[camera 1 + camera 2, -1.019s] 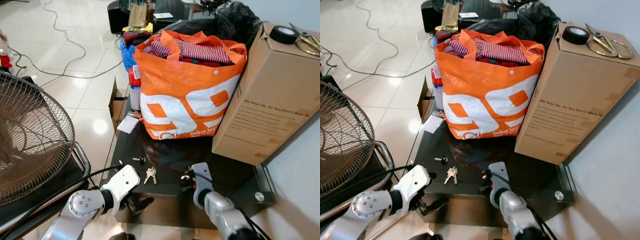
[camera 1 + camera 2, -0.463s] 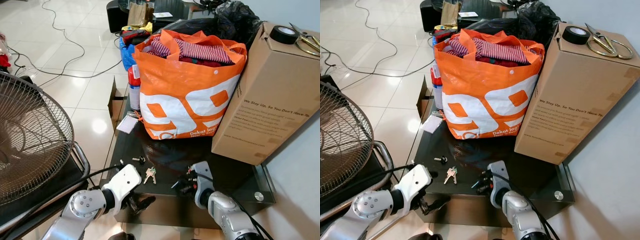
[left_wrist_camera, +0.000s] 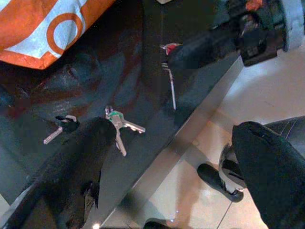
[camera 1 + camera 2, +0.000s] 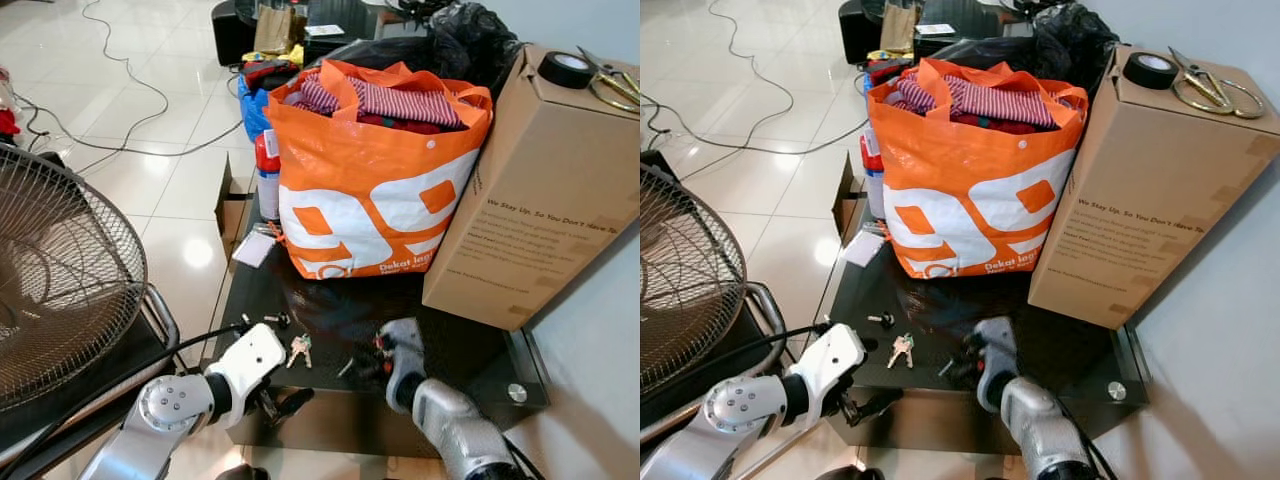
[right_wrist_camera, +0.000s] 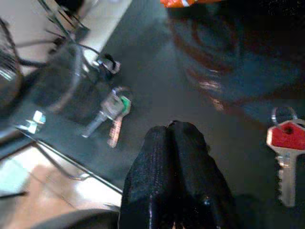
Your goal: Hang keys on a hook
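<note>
- My right gripper [image 5: 172, 143] has its two black fingers pressed together with nothing between them; it sits low over the dark glossy tabletop [image 4: 470, 345], beside a silver key with a red head [image 5: 285, 148].
- My left gripper [image 3: 167, 157] has its fingers spread wide and empty, hanging at the table's near edge with the small bunch of silver keys with a green tag [image 3: 119, 126] just beyond one finger [image 3: 78, 152].
- I judge this to be the reach before the pick-up: no key is lifted yet and I see no hook anywhere.
- Next, I reckon, the left gripper needs to come over the green-tagged bunch [image 4: 299, 349] and close on it, flat as it lies on the glass.
- The right wrist view gives me the red-headed key close up; from the head it is hidden among the gripper parts.
- The head view gives the surroundings: a bulging orange-and-white shopping bag of clothes [image 4: 375, 190], a tall brown cardboard box [image 4: 530, 190] and a wire fan grille [image 4: 60, 270] on my left.
- A lone black-headed key [image 4: 881, 320] lies near the bunch.
</note>
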